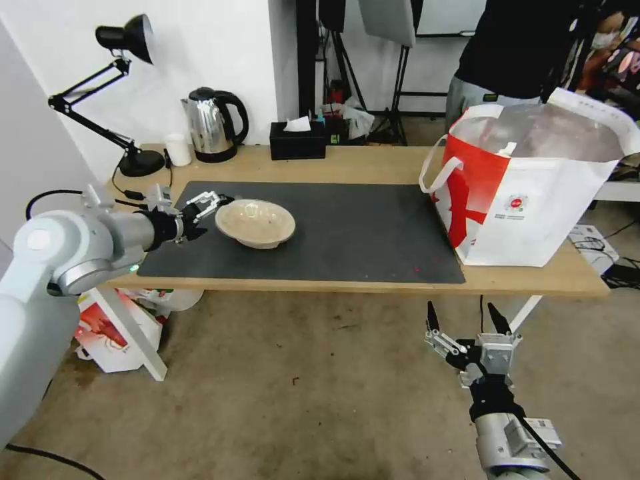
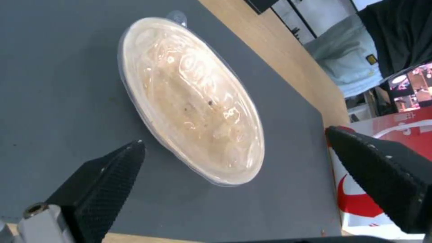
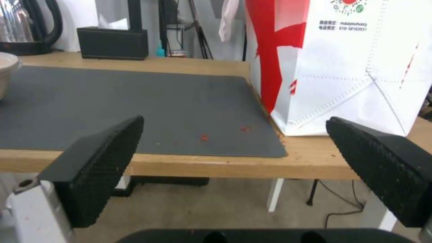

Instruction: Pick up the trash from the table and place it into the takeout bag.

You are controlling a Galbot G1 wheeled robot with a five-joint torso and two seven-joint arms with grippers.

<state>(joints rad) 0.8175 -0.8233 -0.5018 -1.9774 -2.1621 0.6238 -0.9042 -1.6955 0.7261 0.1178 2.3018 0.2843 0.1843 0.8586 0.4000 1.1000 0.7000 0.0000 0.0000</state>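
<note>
A shallow beige paper bowl (image 1: 255,222) with a clear lid sits on the left part of the dark grey mat (image 1: 347,233) on the light-wood table (image 1: 373,167). My left gripper (image 1: 213,212) is open just left of the bowl's rim, above its height. In the left wrist view the bowl (image 2: 193,101) lies ahead of the spread fingertips (image 2: 121,165), not between them. The white and red takeout bag (image 1: 527,193) stands open at the table's right end. My right gripper (image 1: 467,320) hangs open over the floor, in front of the table and slightly above its top, facing the bag (image 3: 360,67).
At the table's back stand a desk lamp (image 1: 127,100), a small white cup (image 1: 177,149), a steel kettle (image 1: 213,123) and a black tissue box (image 1: 298,140). A smaller red-and-white bag (image 1: 113,333) lies on the floor under the left end. A person stands behind the takeout bag.
</note>
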